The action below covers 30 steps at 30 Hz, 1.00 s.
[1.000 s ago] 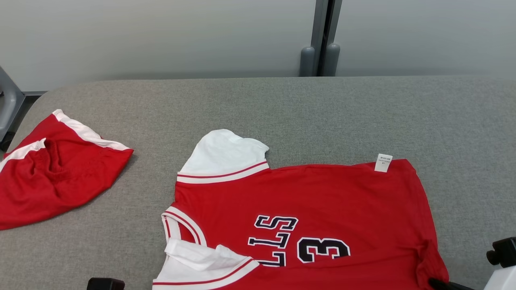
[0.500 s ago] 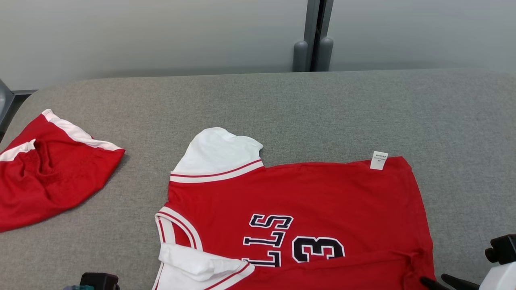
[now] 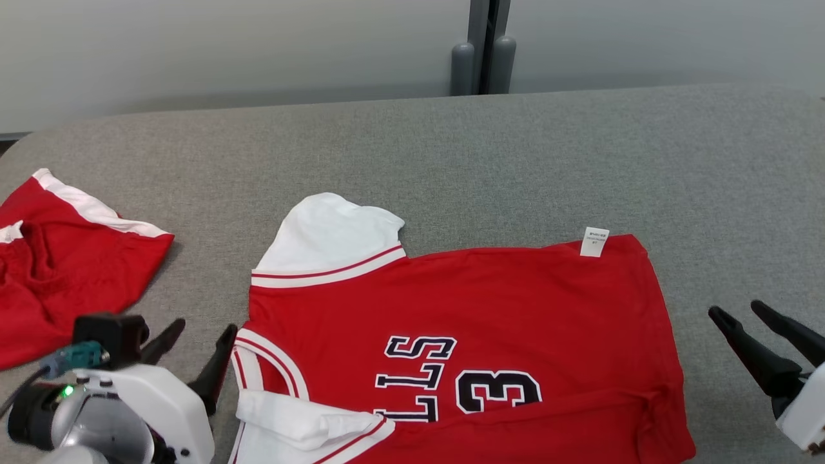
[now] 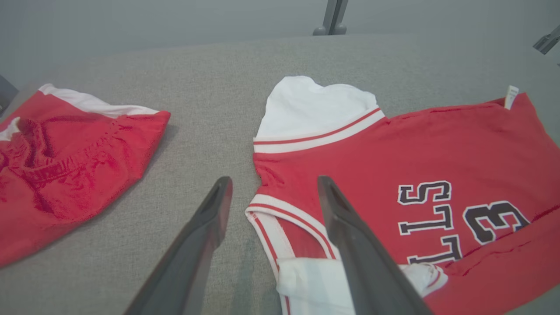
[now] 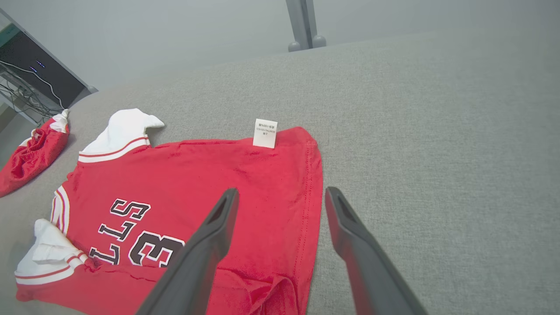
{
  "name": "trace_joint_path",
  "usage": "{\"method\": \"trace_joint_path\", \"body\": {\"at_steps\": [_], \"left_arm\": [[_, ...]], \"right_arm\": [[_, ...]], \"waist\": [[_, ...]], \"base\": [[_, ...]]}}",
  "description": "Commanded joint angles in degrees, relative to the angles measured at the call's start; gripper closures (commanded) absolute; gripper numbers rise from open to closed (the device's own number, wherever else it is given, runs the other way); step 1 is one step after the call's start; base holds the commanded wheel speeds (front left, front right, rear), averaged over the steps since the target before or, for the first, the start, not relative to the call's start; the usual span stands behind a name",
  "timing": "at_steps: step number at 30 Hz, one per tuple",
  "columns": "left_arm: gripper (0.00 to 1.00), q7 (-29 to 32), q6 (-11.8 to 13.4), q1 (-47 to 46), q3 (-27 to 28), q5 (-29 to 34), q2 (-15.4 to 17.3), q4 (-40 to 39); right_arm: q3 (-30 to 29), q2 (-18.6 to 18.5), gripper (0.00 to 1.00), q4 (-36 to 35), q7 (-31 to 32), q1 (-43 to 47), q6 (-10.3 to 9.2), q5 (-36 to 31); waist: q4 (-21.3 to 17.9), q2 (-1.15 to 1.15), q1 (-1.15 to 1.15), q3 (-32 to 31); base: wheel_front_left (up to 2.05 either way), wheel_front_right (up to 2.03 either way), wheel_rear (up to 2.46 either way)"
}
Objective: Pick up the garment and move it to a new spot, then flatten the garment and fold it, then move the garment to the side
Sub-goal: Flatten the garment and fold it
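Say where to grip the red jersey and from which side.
Likely take the jersey by both ends: left gripper on the striped neckline from the left, right gripper on the hem from the right. It lies spread sideways, those edges free.

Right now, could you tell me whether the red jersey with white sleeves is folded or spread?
Mostly spread: the red jersey lies flat, its near edge lapped over the lettering.
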Motion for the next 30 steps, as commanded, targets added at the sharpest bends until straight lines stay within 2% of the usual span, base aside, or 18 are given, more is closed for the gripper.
{"method": "trace_joint_path", "body": {"at_steps": [1,6,11,19,30], "left_arm": [[0.0,-0.46,-0.92,-2.67,0.72,0.7,-0.21,1.07],[0.0,0.66,-5.62,-10.75,1.48,0.68,-1.75,5.71],[0.0,3.93,-11.24,-18.67,0.67,-0.18,-3.61,11.85],[0.0,9.8,-19.56,-30.89,-0.73,-1.46,-6.97,22.68],[0.0,18.95,-28.91,-46.22,-3.29,-2.16,-10.95,38.5]], "right_arm": [[-0.39,1.35,0.0,-0.06,-0.93,-2.12,0.06,-1.33],[1.54,4.03,0.0,2.83,-2.63,-9.12,0.06,-4.25],[3.77,4.89,0.0,9.59,-3.72,-16.01,0.05,-4.88],[7.65,4.98,0.0,19.36,-5.03,-24.95,0.06,-2.18],[15.76,4.09,0.0,25.24,-6.07,-34.97,0.05,3.58]], "waist": [[-0.67,0.0,0.0,1.37],[-1.91,0.0,0.0,4.58],[-2.8,0.0,0.0,7.94],[-3.89,0.0,0.0,12.38],[-6.01,0.0,0.0,18.55]], "base": [[0.0,0.0,0.0],[0.0,0.0,0.0],[0.0,0.0,0.0],[0.0,0.0,0.0],[0.0,0.0,0.0]]}}
